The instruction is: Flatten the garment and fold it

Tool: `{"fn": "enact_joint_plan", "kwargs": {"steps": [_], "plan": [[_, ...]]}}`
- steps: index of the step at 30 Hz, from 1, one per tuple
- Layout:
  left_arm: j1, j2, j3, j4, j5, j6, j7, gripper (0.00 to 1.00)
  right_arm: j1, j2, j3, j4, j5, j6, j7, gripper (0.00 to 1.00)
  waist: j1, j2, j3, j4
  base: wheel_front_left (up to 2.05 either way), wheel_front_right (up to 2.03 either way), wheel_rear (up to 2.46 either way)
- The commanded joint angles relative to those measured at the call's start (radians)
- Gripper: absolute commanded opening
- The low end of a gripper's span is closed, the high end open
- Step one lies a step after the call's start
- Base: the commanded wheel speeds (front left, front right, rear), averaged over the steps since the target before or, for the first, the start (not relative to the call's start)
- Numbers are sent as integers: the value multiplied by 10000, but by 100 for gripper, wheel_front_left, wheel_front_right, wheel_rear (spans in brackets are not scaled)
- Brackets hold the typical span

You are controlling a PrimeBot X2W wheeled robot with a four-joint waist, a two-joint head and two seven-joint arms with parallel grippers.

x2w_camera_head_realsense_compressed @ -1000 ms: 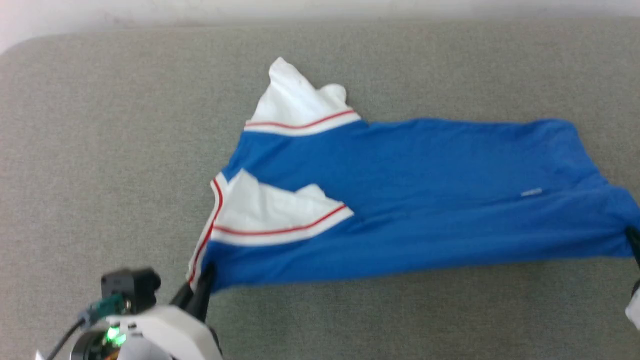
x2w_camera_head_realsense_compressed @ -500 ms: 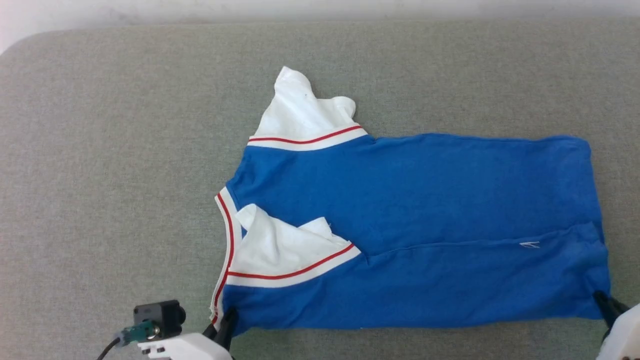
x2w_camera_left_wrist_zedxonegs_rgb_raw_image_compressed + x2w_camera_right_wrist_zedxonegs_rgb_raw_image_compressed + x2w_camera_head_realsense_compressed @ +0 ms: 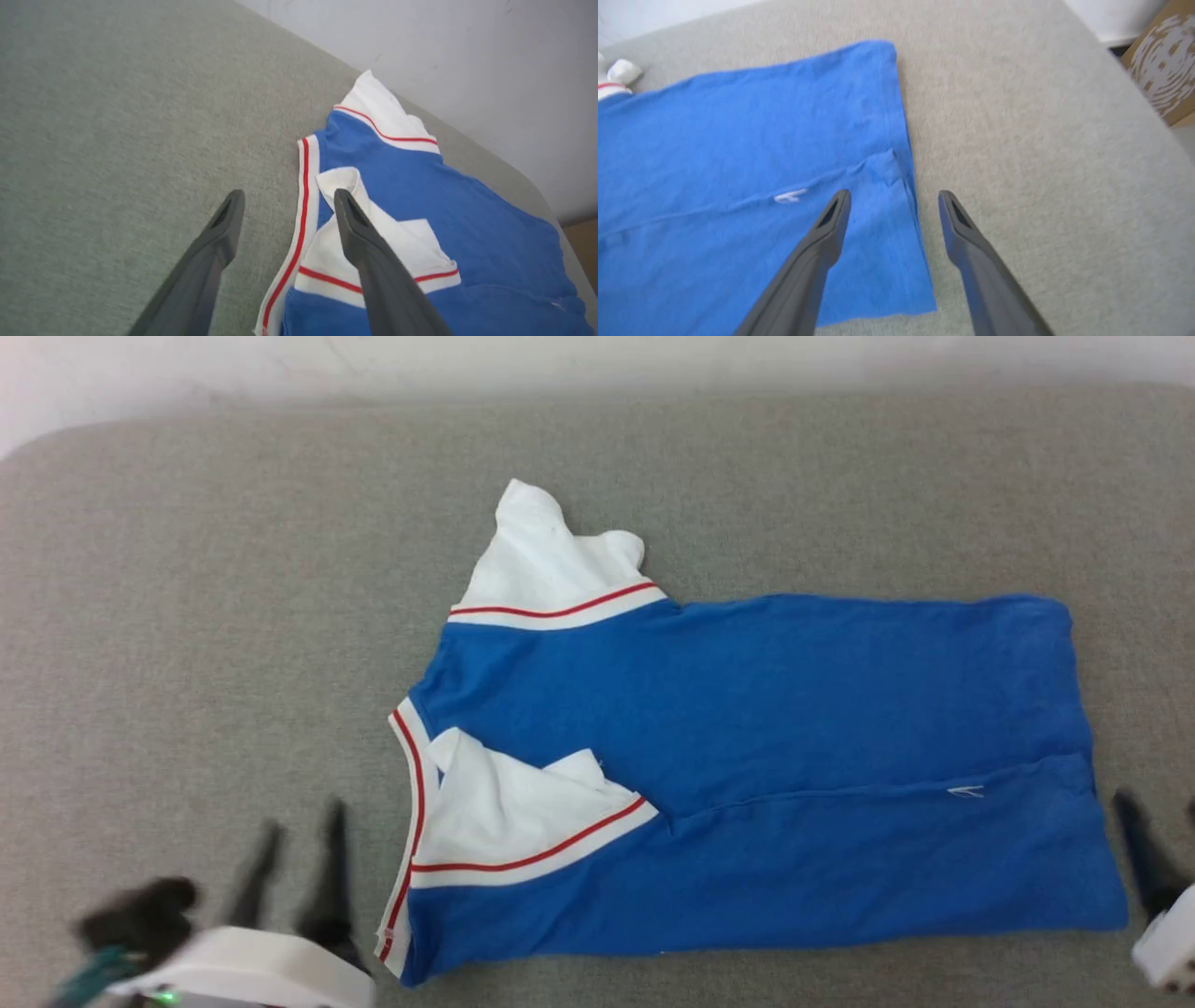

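head view: my left gripper point(image 3: 301, 835) sits low at the near left, blurred, its fingers spread wide and empty, just beside the collar end of the t-shirt point(image 3: 766, 709). my right gripper point(image 3: 1158, 826) stands at the right edge by the hem corner, likewise spread and holding nothing. the t-shirt lies flat on the grey cushion point(image 3: 187, 616), collar to my left, hem to my right, one white sleeve lying on the blue. left wrist view adds the white wall point(image 3: 467, 56) behind the cushion. right wrist view adds a cardboard box point(image 3: 1162, 70) past the cushion's edge. half a second ago both grippers pinched the near corners; now both have let go.
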Motion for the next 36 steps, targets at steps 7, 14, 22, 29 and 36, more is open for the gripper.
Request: {"fn": "enact_joint_plan", "kwargs": {"steps": [7, 14, 22, 29, 36], "plan": [[-1472, 1113, 704, -2334, 2151, 575, -1062, 100, -1177, -346, 423, -1540, -488, -19, -2138, 100, 1, 0, 1406, -302, 0, 0, 0], [-5948, 2098, -524, -1551, 3806, -81, 1159, 100, -2234, -731, 1280, -1789, -710, -19, -3170, 100, 1, 0, 2779, -381, 0, 0, 0], [-10264, 2309, -2014, 700, 3489, -2244, 4884, 100, -2723, -1054, 1769, -1536, -597, -19, -3309, 100, 1, 0, 4000, -664, 0, 0, 0], [-11908, 1896, -2524, 2166, 3020, -2930, 6549, 100, -3020, -1104, 1903, -1392, -480, -19, -3407, 100, 1, 0, 4634, -986, 0, 0, 0], [-12335, 2011, -2536, 3031, 2877, -2964, 7226, 100, -3218, -1073, 2032, -1121, -386, -19, -3485, 100, 1, 0, 5037, -1387, 0, 0, 0]]}}
